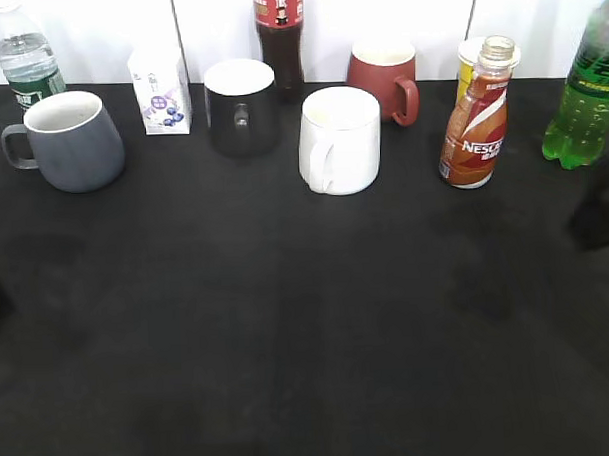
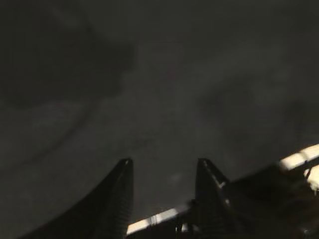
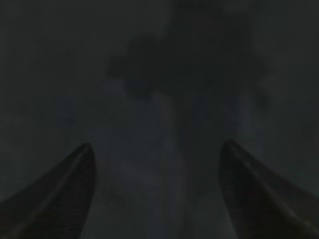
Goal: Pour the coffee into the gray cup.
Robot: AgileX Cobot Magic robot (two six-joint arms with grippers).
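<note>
The gray cup [image 1: 73, 141] stands at the far left of the black table, handle to the left. The coffee is a brown Nescafe bottle [image 1: 474, 117] standing upright at the right, its cap off. Only a blurred part of each gripper shows in the exterior view. My left gripper [image 2: 164, 167] is open and empty over bare black cloth in the left wrist view. My right gripper [image 3: 157, 149] is open and empty over dark cloth in the right wrist view. Neither wrist view shows the cup or the bottle.
Along the back stand a water bottle [image 1: 23, 56], a small milk carton [image 1: 161, 91], a black mug [image 1: 240, 107], a cola bottle [image 1: 280, 37], a white mug [image 1: 339, 140], a red mug [image 1: 384, 78] and a green bottle [image 1: 586, 93].
</note>
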